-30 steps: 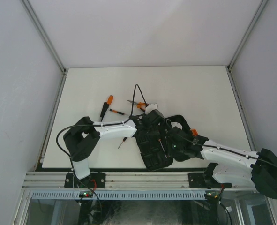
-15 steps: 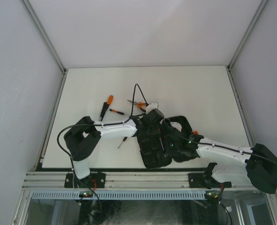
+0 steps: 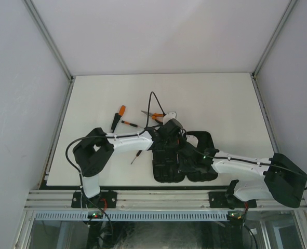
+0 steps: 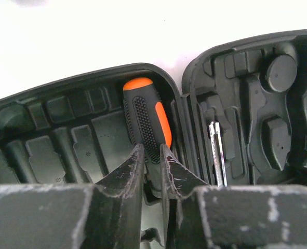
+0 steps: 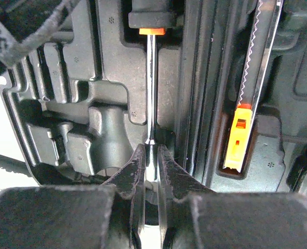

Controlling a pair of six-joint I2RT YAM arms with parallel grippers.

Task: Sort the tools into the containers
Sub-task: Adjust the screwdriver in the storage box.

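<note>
Screwdriver [image 4: 145, 124] with a thick black handle, orange at the butt and in a stripe down one side, and a thin bright metal shaft. It lies in the left half of the open black tool case [image 4: 54, 111], in the long slot just beside the hinge, handle toward the far end and tip toward the near end.

My left end effector [image 4: 150, 153] is closed on the near part of the handle, one finger pressed against each side. My right end effector [image 5: 150, 151] is pinched shut on the shaft right at its tip, at the near end of the same slot. So I hold the tool at both ends, with the bare shaft running between the two grips.

In the right half of the case, just across the hinge, a serrated metal blade [image 5: 252, 78] with an orange end sits in its own slot, parallel to the screwdriver.

The case lies open and flat at the near middle of the white bench [image 3: 221, 98]. Left of it a small loose screwdriver [image 3: 135, 157] lies on the bench. Farther off, to the far left of the case, lie an orange-handled screwdriver [image 3: 121, 110], a thin one [image 3: 128, 123] and the pliers [image 3: 152, 114].
</note>
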